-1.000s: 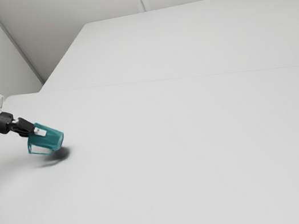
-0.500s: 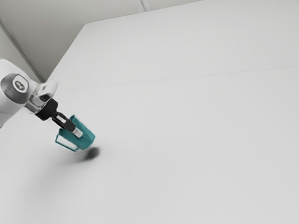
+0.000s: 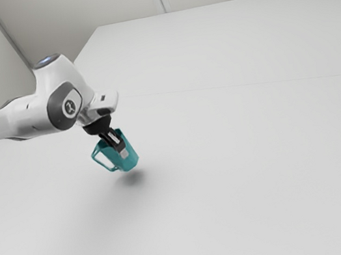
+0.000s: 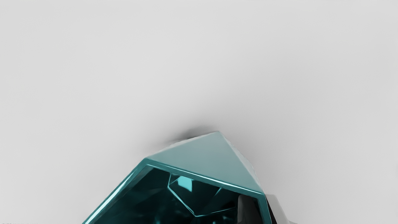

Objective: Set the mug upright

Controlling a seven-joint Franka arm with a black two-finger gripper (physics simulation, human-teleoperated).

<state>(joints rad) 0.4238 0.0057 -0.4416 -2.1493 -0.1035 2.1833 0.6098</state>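
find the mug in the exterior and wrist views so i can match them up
Exterior view: the mug is left of the middle, tilted in the gripper, handle toward the exterior view's left.
Wrist view: the mug has its opening toward the camera, with one finger inside its wall and the other outside.
Shared landmark: the dark shadow on the table, close by the mug.

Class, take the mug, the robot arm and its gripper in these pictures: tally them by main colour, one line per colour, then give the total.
Teal: 1, the mug
White: 1, the robot arm
Black: 1, the gripper
Total: 3
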